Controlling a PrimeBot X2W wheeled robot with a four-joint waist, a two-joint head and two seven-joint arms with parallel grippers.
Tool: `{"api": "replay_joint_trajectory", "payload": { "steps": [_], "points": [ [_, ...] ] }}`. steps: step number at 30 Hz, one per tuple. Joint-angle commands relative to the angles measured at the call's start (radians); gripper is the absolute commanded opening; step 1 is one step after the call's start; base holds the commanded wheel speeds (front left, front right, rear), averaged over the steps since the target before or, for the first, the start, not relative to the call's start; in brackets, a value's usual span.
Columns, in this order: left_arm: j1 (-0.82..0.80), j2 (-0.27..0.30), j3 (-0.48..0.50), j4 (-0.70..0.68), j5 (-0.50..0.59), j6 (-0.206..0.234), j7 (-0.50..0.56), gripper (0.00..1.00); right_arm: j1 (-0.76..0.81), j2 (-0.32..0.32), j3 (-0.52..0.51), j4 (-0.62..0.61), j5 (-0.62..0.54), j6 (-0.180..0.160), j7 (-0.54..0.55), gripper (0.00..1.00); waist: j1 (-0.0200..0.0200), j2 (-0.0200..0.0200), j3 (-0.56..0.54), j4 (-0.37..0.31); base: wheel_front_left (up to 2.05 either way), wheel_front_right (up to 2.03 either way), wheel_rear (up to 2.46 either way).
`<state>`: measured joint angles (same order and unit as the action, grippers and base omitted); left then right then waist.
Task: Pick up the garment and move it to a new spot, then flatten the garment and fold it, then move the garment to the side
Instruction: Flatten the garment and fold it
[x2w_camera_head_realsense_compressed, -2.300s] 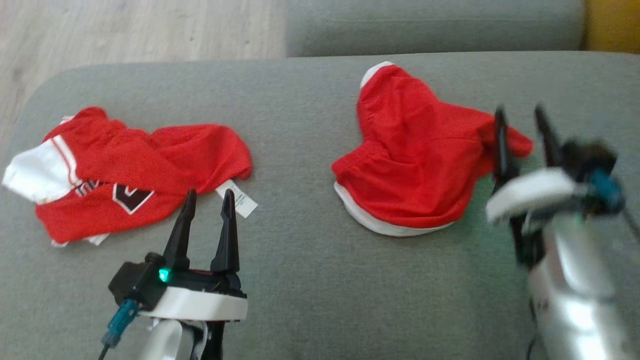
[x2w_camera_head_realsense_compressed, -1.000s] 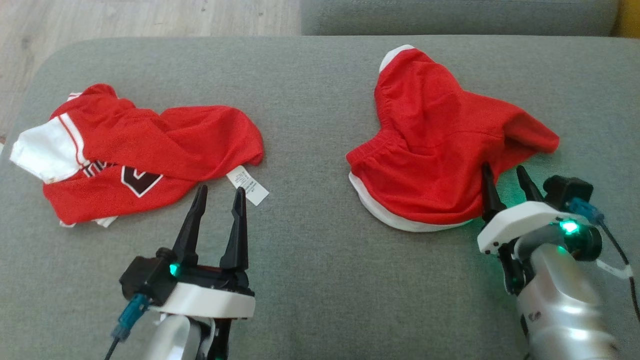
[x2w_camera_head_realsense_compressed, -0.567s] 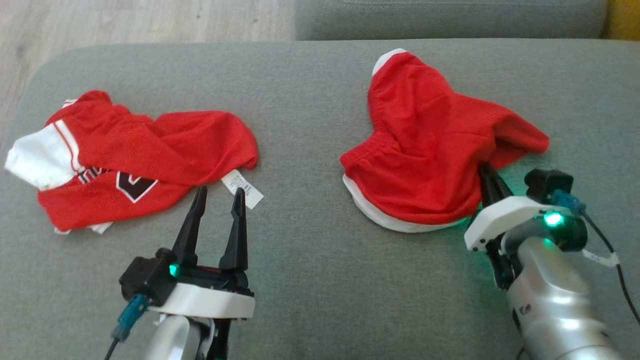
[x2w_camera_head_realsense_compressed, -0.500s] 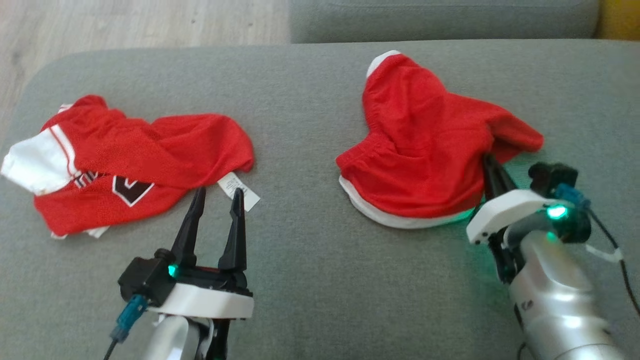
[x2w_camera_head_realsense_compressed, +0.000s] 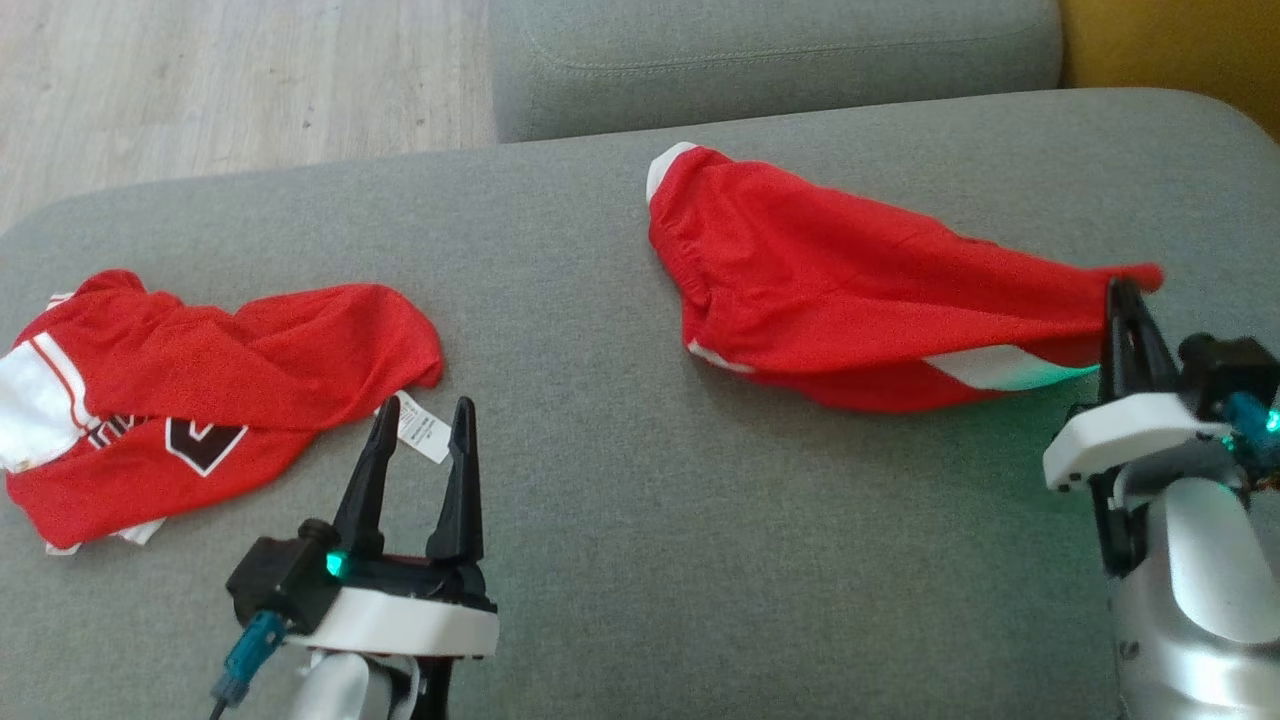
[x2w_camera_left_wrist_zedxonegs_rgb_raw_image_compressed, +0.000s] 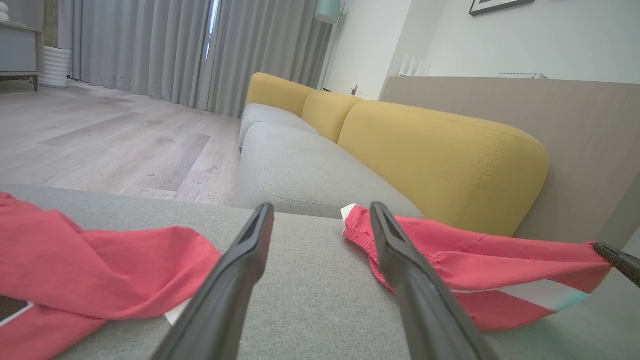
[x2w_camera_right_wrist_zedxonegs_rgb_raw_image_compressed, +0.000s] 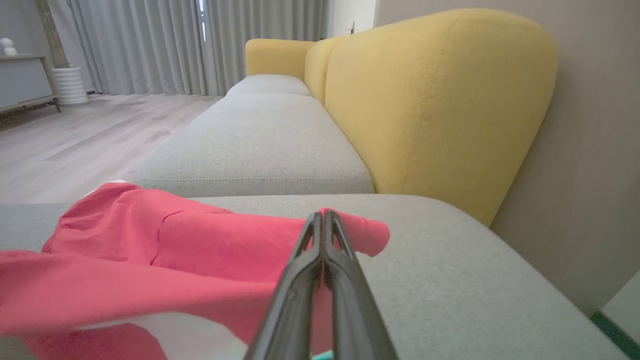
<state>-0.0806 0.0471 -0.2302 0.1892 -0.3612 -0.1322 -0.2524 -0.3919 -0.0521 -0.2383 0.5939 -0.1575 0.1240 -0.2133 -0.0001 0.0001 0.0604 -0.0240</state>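
Observation:
The garment (x2w_camera_head_realsense_compressed: 850, 290), red shorts with white trim, lies stretched across the right half of the grey sofa seat (x2w_camera_head_realsense_compressed: 640, 560). My right gripper (x2w_camera_head_realsense_compressed: 1125, 290) is shut on its right end and holds that corner lifted off the cushion. The right wrist view shows the fingers pressed together at the right gripper (x2w_camera_right_wrist_zedxonegs_rgb_raw_image_compressed: 322, 217), with red cloth of the garment (x2w_camera_right_wrist_zedxonegs_rgb_raw_image_compressed: 175, 250) pinched between them. My left gripper (x2w_camera_head_realsense_compressed: 420, 420) stands open and holds nothing, near the seat's front. In the left wrist view the left gripper (x2w_camera_left_wrist_zedxonegs_rgb_raw_image_compressed: 321, 210) points between the two cloths, with the garment (x2w_camera_left_wrist_zedxonegs_rgb_raw_image_compressed: 480, 255) to its right.
A second red cloth, a jersey (x2w_camera_head_realsense_compressed: 200, 380) with a white sleeve and a white label (x2w_camera_head_realsense_compressed: 420, 428), lies crumpled at the left. A neighbouring grey cushion (x2w_camera_head_realsense_compressed: 770, 50) sits behind, a yellow backrest (x2w_camera_right_wrist_zedxonegs_rgb_raw_image_compressed: 425, 100) to the right, and wooden floor (x2w_camera_head_realsense_compressed: 200, 80) beyond the seat's far left edge.
My right gripper closed on the garment's right edge and pulled it to the right, drawing the heap out long. The head camera shifted. The left arm stayed put.

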Motion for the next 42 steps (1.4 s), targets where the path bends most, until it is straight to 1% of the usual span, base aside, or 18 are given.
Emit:
{"api": "replay_joint_trajectory", "payload": {
  "steps": [1, 4, 7, 12, 17, 18, 19, 22, 25, 27, 29, 32, 35, 38, 42],
  "points": [
    [-0.028, 0.003, 0.026, -0.036, -0.003, 0.002, -0.009, 1.00, -0.022, 0.002, 0.025, -0.042, -0.008, 0.007, 0.006, 0.00, 0.0001, -0.0001, 0.002, 0.001, 0.00, 0.00, 0.00],
    [-0.034, 0.003, 0.020, -0.038, -0.005, 0.002, -0.009, 1.00, 0.006, 0.002, 0.022, -0.108, -0.049, 0.007, 0.072, 0.00, 0.0001, -0.0001, 0.012, 0.011, 0.00, 0.00, 0.00],
    [-0.041, 0.003, 0.018, -0.032, -0.001, 0.002, -0.009, 1.00, 0.013, 0.002, 0.039, -0.127, -0.055, 0.007, 0.133, 0.00, 0.0001, -0.0001, 0.030, 0.030, 0.00, 0.00, 0.00],
    [-0.053, 0.003, 0.010, -0.025, 0.001, 0.002, -0.009, 1.00, -0.018, 0.002, -0.005, -0.054, -0.092, 0.007, 0.175, 0.00, 0.0001, -0.0001, 0.045, 0.058, 0.00, 0.00, 0.00],
    [-0.060, 0.003, 0.006, -0.022, -0.004, 0.002, -0.009, 1.00, -0.069, 0.002, -0.122, 0.046, -0.191, 0.007, 0.181, 0.00, 0.0001, -0.0001, 0.048, 0.073, 0.00, 0.00, 0.00],
    [-0.061, 0.003, 0.006, -0.022, -0.005, 0.002, -0.009, 1.00, -0.079, 0.002, -0.146, 0.056, -0.215, 0.007, 0.173, 0.69, 0.0001, -0.0001, 0.048, 0.074, 0.00, 0.00, 0.00],
    [-0.061, 0.003, 0.006, -0.023, -0.007, 0.002, -0.009, 1.00, -0.090, 0.002, -0.162, 0.071, -0.219, 0.007, 0.159, 1.00, 0.0001, -0.0001, 0.048, 0.075, 0.00, 0.00, 0.00],
    [-0.058, 0.003, 0.008, -0.024, -0.011, 0.002, -0.009, 1.00, -0.116, 0.002, -0.160, 0.113, -0.212, 0.007, 0.096, 1.00, 0.0001, -0.0001, 0.047, 0.068, 0.00, 0.00, 0.00],
    [-0.055, 0.003, 0.007, -0.025, -0.014, 0.002, -0.009, 1.00, -0.128, 0.002, -0.122, 0.139, -0.164, 0.007, 0.018, 1.00, 0.0001, -0.0001, 0.041, 0.058, 0.00, 0.00, 0.00],
    [-0.054, 0.003, 0.010, -0.027, -0.017, 0.002, -0.009, 1.00, -0.127, 0.002, -0.048, 0.145, -0.097, 0.007, -0.021, 1.00, 0.0001, -0.0001, 0.036, 0.050, 0.00, 0.00, 0.00],
    [-0.052, 0.003, 0.013, -0.030, -0.017, 0.002, -0.009, 1.00, -0.106, 0.002, 0.068, 0.128, -0.005, 0.007, -0.040, 1.00, 0.0001, -0.0001, 0.030, 0.043, 0.00, 0.00, 0.00],
    [-0.047, 0.003, 0.018, -0.035, -0.017, 0.002, -0.009, 1.00, -0.034, 0.002, 0.211, 0.027, 0.119, 0.007, -0.047, 1.00, 0.0001, -0.0001, 0.022, 0.035, 0.00, 0.00, 0.00],
    [-0.041, 0.003, 0.023, -0.041, -0.016, 0.002, -0.009, 1.00, 0.066, 0.002, 0.308, -0.118, 0.208, 0.007, -0.048, 1.00, 0.0001, -0.0001, 0.017, 0.031, 0.00, 0.00, 0.00],
    [-0.035, 0.003, 0.029, -0.045, -0.012, 0.002, -0.009, 1.00, 0.159, 0.002, 0.368, -0.214, 0.245, 0.007, -0.048, 1.00, 0.0001, -0.0001, 0.016, 0.029, 0.00, 0.00, 0.00],
    [-0.036, 0.003, 0.026, -0.046, -0.005, 0.002, -0.009, 1.00, 0.224, 0.002, 0.410, -0.257, 0.232, 0.007, -0.048, 1.00, 0.0001, -0.0001, 0.022, 0.033, 0.00, 0.00, 0.00]
  ]
}}
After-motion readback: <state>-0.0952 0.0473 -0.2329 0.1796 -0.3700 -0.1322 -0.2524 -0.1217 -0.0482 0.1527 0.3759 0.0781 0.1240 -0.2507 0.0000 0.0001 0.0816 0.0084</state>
